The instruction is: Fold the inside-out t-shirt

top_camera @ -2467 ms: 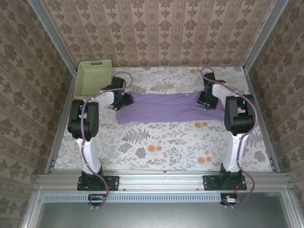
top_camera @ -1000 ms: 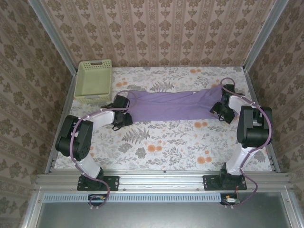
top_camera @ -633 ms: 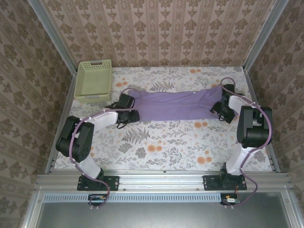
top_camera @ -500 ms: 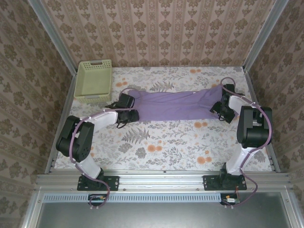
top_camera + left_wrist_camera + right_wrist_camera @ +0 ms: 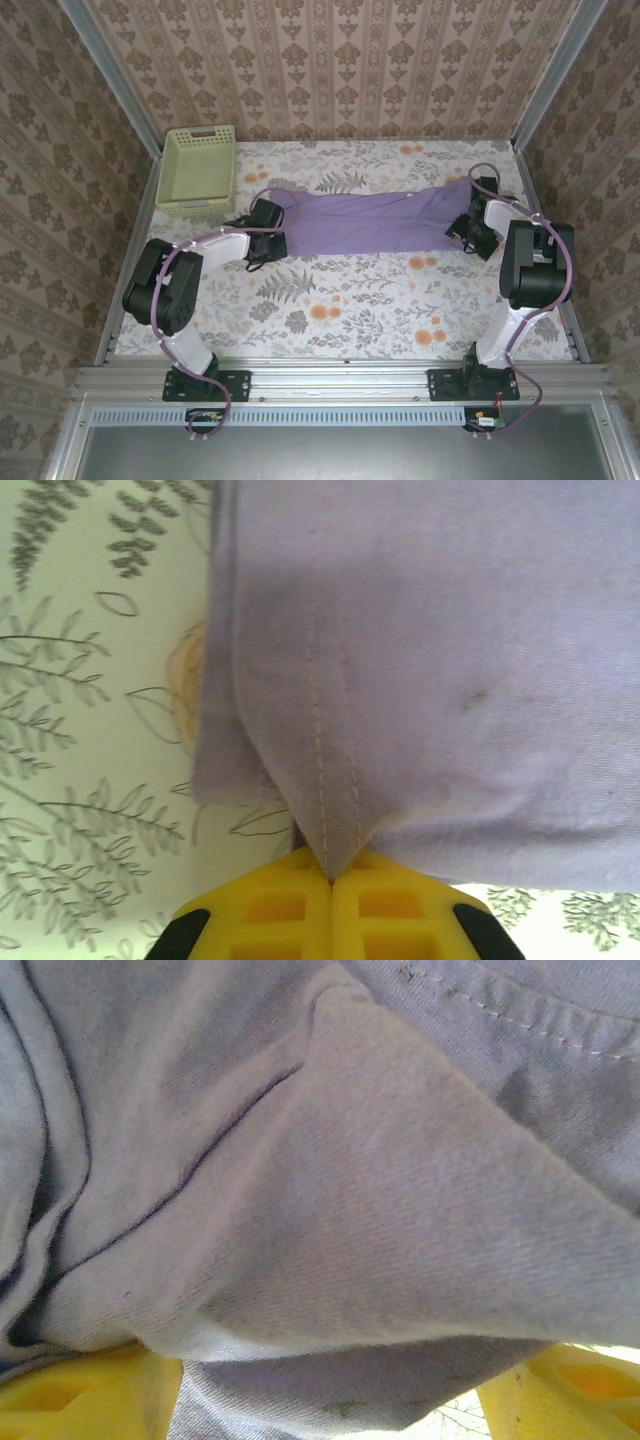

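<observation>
The lavender t-shirt (image 5: 370,221) lies stretched in a long band across the back of the table, its stitched hem (image 5: 335,730) facing the left wrist camera. My left gripper (image 5: 277,243) sits at the band's lower-left corner. There my left gripper (image 5: 331,878) is shut, its yellow fingers pinching a pointed fold of the hem. My right gripper (image 5: 463,228) rests at the shirt's right end. In the right wrist view my right gripper (image 5: 330,1405) stands open. Its yellow fingers (image 5: 80,1400) are wide apart, with bunched cloth (image 5: 350,1210) lying between and over them. The white tag is hidden.
A pale green basket (image 5: 197,170) stands at the back left corner, just behind my left arm. The floral tablecloth (image 5: 340,300) stretches bare in front of the shirt. Patterned walls and metal rails (image 5: 125,260) close in the left, right and back.
Both arms moved toward the front, with the shirt still in much the same band. In the last second my left gripper crept slightly right along the lower-left corner; the right arm moved slightly too.
</observation>
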